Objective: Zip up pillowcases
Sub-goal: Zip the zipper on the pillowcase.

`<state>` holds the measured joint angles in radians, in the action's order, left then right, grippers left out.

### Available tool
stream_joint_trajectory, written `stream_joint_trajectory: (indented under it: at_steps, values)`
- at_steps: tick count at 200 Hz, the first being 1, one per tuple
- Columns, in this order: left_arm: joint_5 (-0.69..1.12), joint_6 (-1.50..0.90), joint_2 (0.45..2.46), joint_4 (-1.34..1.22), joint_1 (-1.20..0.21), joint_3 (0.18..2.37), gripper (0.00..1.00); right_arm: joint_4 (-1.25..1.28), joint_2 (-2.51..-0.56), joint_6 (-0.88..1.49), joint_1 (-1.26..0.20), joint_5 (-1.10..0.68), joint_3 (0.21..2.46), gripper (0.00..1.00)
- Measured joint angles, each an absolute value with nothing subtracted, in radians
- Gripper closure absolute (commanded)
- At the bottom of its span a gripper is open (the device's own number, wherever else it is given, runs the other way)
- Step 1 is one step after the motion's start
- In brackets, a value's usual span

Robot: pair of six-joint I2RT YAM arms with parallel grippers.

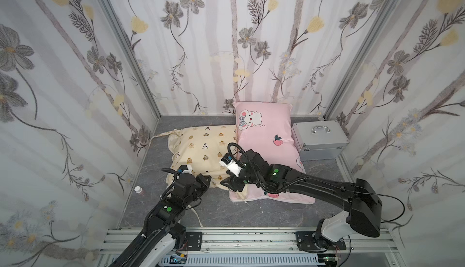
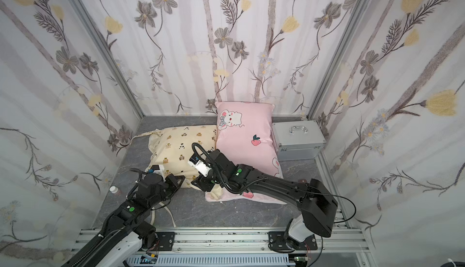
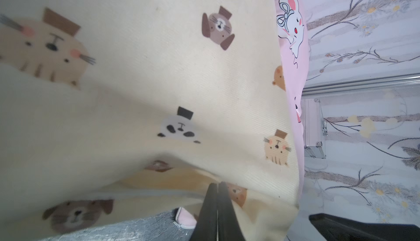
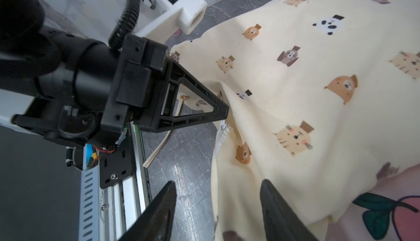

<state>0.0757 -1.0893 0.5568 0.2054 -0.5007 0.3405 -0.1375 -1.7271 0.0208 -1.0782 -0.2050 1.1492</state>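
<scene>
The cream pillowcase (image 1: 201, 147) (image 2: 176, 147) with small animal faces lies left of the pink pillowcase (image 1: 266, 137) (image 2: 246, 137), touching it. My left gripper (image 1: 209, 178) (image 2: 182, 177) is shut on a fold at the cream pillowcase's near edge; in the left wrist view its jaws (image 3: 218, 185) are pressed together against the fabric (image 3: 159, 69). My right gripper (image 1: 224, 183) (image 2: 195, 183) (image 4: 218, 183) stands open just right of it. One finger is over the table, the other over the cream fabric (image 4: 295, 80). Nothing is gripped between them. The pink pillowcase (image 4: 397, 217) lies beside it.
A silver metal case (image 1: 317, 137) (image 2: 297, 137) with a handle stands right of the pink pillowcase. A small bottle (image 1: 139, 190) (image 2: 114, 190) lies at the left wall. A cream cord (image 1: 196, 215) trails toward the front rail (image 1: 251, 238). Floral curtain walls close in three sides.
</scene>
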Motion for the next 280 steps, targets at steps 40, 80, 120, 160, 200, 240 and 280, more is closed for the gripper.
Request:
stream_joint_trajectory:
  at_steps: [40,80,120,160,200,240,280]
  values:
    - [0.055,-1.113,0.54,0.204,-0.527,0.323,1.0,-0.125,-1.838,-0.059,-1.098,-0.2,1.211,0.42]
    - [0.057,-1.131,0.528,0.194,-0.532,0.321,1.0,-0.1,-1.938,-0.073,-1.103,-0.216,1.242,0.43]
    - [0.067,-1.157,0.516,0.182,-0.533,0.31,1.0,-0.065,-1.982,-0.072,-1.102,-0.243,1.235,0.55]
    - [0.091,-1.169,0.539,0.169,-0.533,0.309,1.0,-0.001,-1.987,-0.044,-1.095,-0.232,1.204,0.78]
    - [0.111,-1.174,0.555,0.167,-0.533,0.312,1.0,0.088,-1.952,0.006,-1.086,-0.227,1.138,1.0]
    - [0.149,-1.178,0.564,0.17,-0.52,0.322,0.77,0.14,-1.923,0.019,-1.084,-0.227,1.087,1.0]
    - [0.198,-1.188,0.572,0.163,-0.493,0.326,0.72,0.18,-1.89,0.009,-1.084,-0.226,1.039,1.0]
